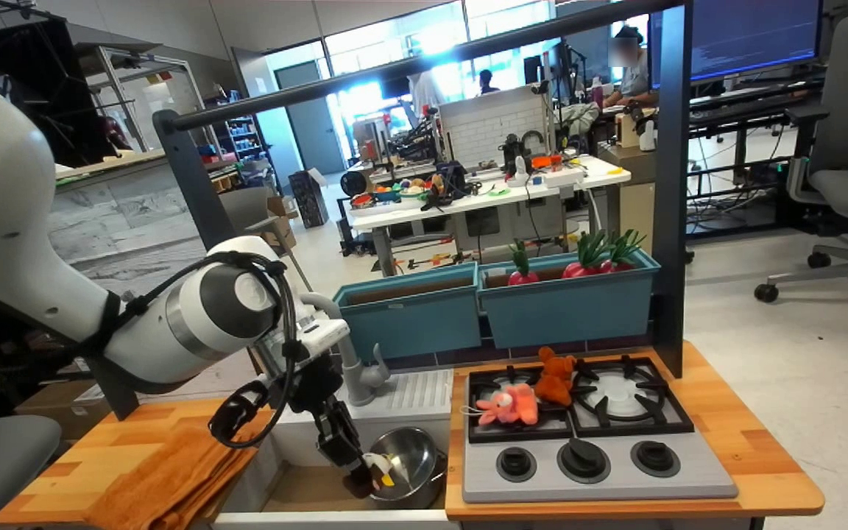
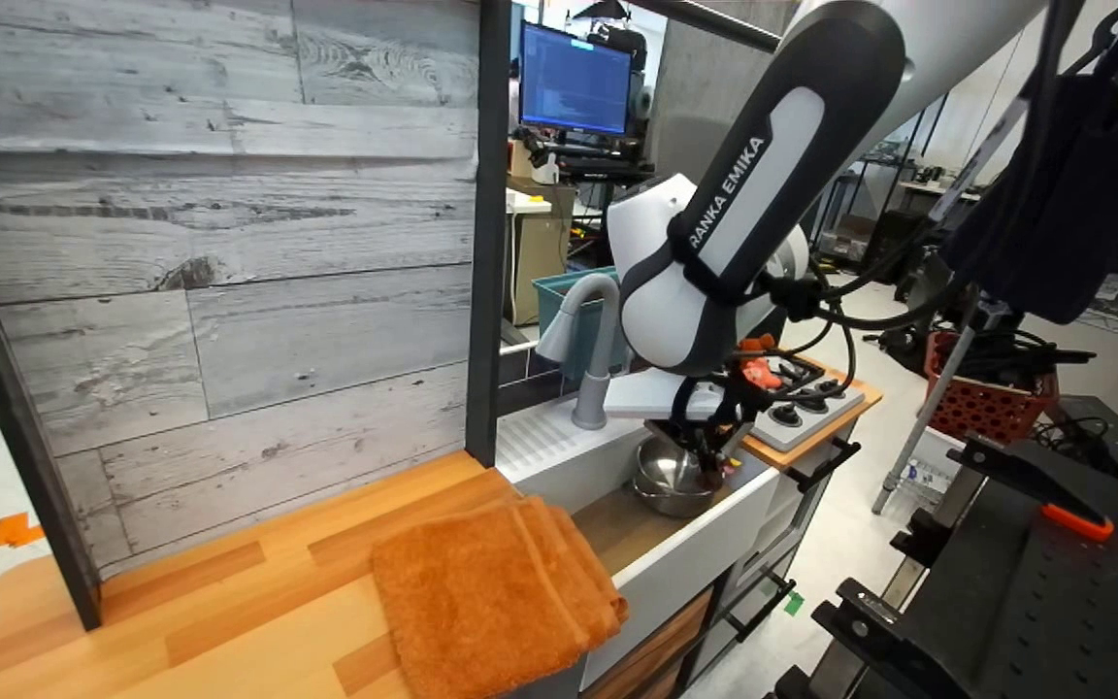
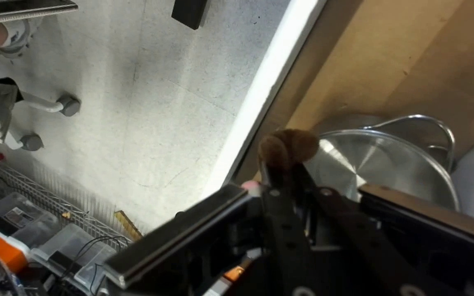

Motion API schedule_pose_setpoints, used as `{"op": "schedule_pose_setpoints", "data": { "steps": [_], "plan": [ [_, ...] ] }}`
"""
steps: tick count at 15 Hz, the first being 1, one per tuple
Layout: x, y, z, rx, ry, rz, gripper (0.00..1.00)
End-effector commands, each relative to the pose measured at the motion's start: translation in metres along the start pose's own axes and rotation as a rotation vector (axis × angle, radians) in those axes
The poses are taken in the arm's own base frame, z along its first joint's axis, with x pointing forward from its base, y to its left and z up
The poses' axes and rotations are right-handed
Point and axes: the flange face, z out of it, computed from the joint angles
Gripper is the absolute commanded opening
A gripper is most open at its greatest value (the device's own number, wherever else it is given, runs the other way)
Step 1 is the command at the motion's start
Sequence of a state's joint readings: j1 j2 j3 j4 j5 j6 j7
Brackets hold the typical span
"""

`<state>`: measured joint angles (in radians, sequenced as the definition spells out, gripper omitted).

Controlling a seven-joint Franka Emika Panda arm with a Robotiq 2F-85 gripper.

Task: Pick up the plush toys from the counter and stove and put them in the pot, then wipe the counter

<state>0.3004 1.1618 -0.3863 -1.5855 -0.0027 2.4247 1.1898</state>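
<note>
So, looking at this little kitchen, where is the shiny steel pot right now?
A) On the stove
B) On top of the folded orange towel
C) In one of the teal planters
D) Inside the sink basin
D: in both exterior views the steel pot sits down inside the white sink basin, while the stove beside it holds a pink plush toy and a red-orange plush toy.

Pot [image 3: 393, 168] partly behind hand [image 3: 288, 150], cloth [image 1: 174, 475] cut off; face [image 1: 623, 53] blurred
</note>
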Motion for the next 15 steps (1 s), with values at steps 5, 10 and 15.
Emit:
{"op": "schedule_pose_setpoints", "data": {
  "steps": [5, 10, 15],
  "plan": [
    [0.020, -0.019, -0.016, 0.062, 0.046, 0.078, 0.41],
    [0.016, -0.019, -0.022, 0.062, 0.040, 0.055, 0.49],
    [-0.011, -0.013, -0.033, 0.022, -0.045, -0.071, 0.77]
  ]
}}
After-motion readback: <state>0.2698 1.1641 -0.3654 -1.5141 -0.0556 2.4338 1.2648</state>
